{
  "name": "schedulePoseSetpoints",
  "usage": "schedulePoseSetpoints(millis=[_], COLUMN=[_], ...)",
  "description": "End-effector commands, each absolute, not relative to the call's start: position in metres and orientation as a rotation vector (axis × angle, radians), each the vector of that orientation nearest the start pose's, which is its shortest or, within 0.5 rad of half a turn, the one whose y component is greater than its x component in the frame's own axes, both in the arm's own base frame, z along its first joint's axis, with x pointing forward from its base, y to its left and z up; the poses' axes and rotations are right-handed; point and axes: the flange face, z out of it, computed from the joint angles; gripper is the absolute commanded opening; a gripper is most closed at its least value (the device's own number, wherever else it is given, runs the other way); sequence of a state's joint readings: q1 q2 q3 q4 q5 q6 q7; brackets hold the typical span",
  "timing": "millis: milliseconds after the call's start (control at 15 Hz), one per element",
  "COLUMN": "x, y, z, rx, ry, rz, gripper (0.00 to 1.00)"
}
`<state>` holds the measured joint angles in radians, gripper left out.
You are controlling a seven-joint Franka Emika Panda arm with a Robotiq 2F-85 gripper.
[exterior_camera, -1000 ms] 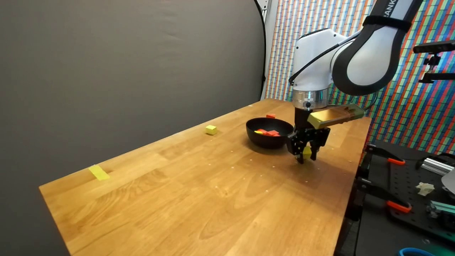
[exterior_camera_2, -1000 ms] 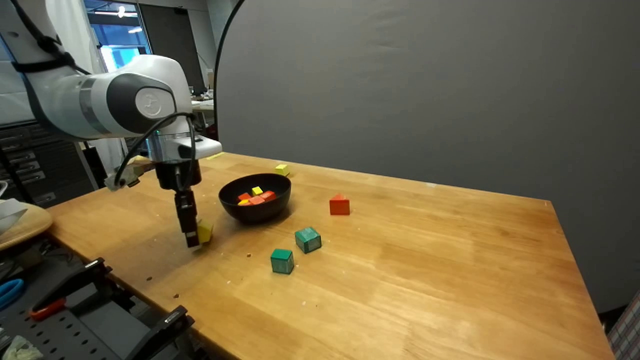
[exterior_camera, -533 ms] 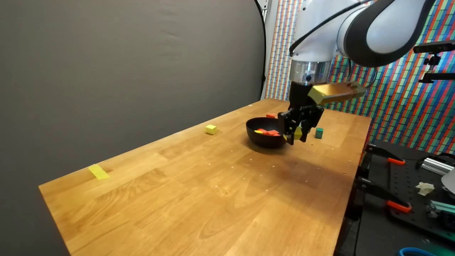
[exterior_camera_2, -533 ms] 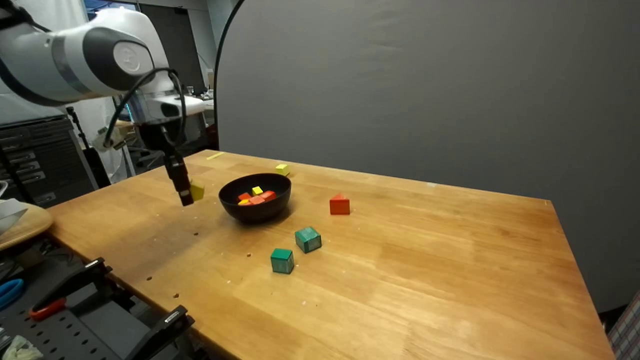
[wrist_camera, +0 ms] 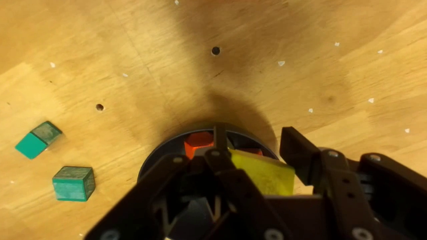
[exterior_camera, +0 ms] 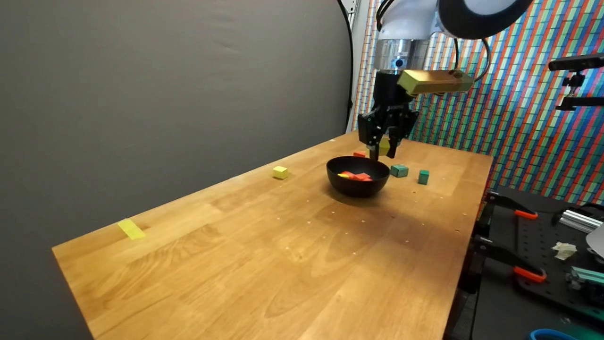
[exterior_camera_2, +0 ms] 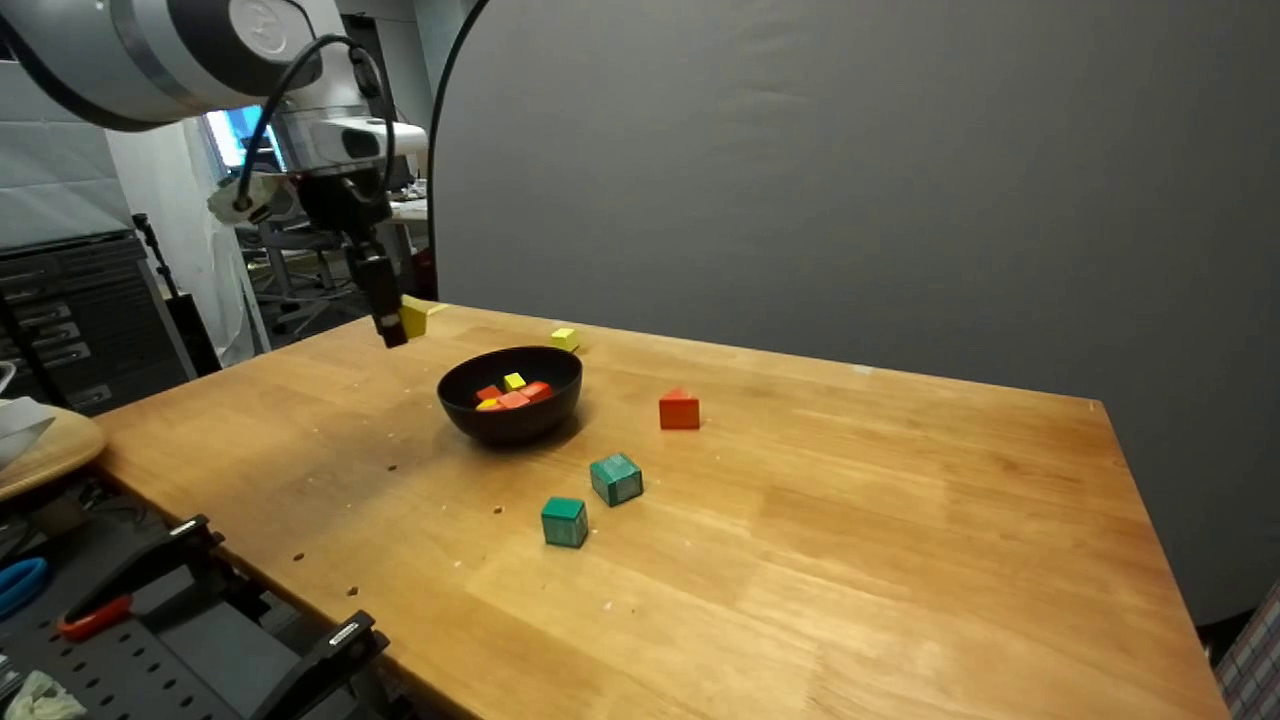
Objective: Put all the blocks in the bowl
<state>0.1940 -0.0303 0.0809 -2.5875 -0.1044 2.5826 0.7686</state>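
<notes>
My gripper is shut on a yellow block, which sits tilted between the fingers. In an exterior view the held block hangs higher than the black bowl and to the left of it. The wrist view has the bowl beneath the jaws, partly hidden by them. Inside the bowl lie several red, orange and yellow blocks. On the table stand two teal blocks, a red wedge-shaped block and another yellow block near the backdrop.
A flat yellow strip is stuck near the table's far edge. Black clamps with orange ends grip the side platform beside the table. A grey backdrop rises directly behind the tabletop.
The arm has lifted the yellow block off the table, carrying it up and toward the bowl. Both teal blocks now show in an exterior view where the arm hid them. The other blocks stay put.
</notes>
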Motion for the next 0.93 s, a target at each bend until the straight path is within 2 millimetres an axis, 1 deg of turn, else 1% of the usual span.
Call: schedulePoseSetpoints(millis=[0,133,200,267,400,467,533,600,667,800,867], x=[0.477,0.5,0.51,0.519,0.532,0.536,0.54,0.542,0.542,0.534,0.529], y=[0.111,0.106,0.106,0.109,0.124,0.137,0.148,0.165,0.181,0.209,0.214], z=[0.247,0.238,0.237,0.238,0.251,0.266,0.281,0.302,0.319,0.354,0.37], rx=[-3.098,-3.093,-3.082,-3.058,-3.03,-3.043,-3.063,-3.1,-3.115,-3.074,-3.064], ry=[0.652,0.678,0.689,0.688,0.655,0.605,0.539,0.429,0.338,0.186,0.12], rz=[0.013,0.038,0.047,0.061,0.04,-0.016,-0.079,-0.127,-0.093,0.051,0.113], gripper=[0.21,0.21,0.71,0.72,0.85,0.94,0.99,1.0,1.0,1.0,1.0])
